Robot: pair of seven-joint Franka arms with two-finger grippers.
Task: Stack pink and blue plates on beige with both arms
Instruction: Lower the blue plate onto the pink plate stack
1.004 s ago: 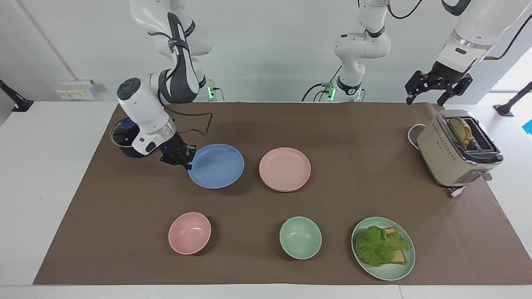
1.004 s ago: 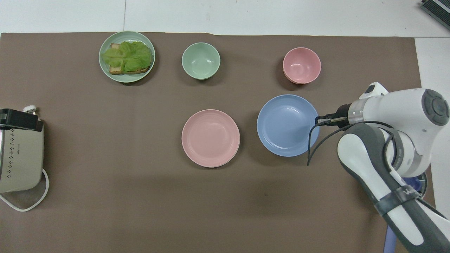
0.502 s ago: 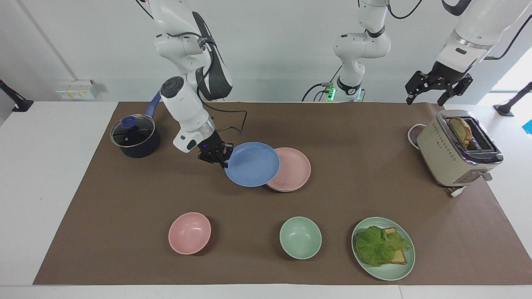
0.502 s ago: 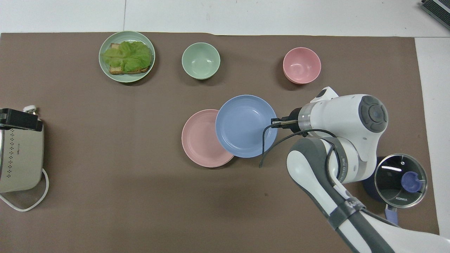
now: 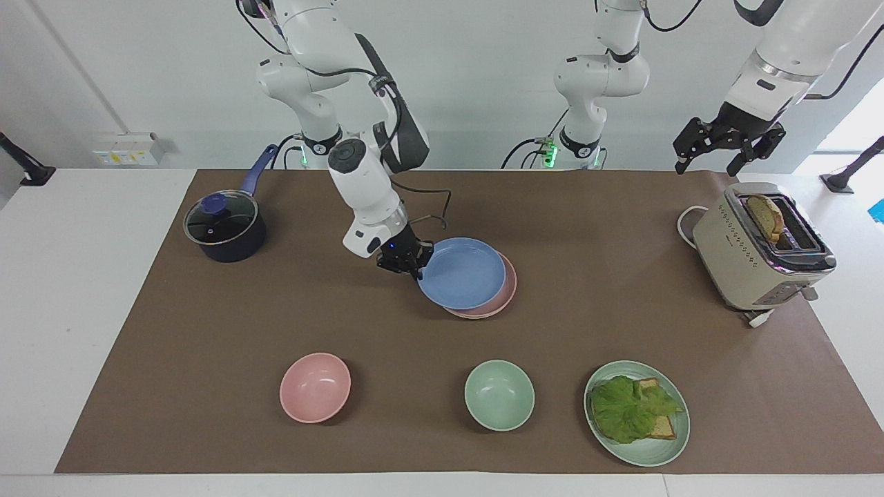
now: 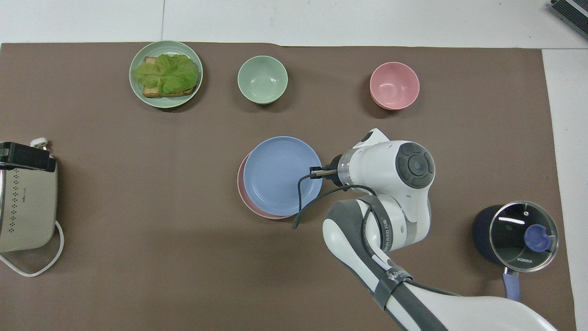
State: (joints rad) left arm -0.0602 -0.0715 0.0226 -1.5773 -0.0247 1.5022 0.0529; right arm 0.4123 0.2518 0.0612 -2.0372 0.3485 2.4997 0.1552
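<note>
**Blue plate hangs over the pink one**

The right claw is clamped on the rim of the round matte blue plate, at the edge toward the right arm's end of the bench. The blue plate sits tilted over the pale pink round plate, covering nearly all of it; only a pink crescent shows. Under the pink plate is the brown table top. Over by the beige boxy toaster, the left claw waits up in the air, fingers spread wide, gripping nothing.
</note>
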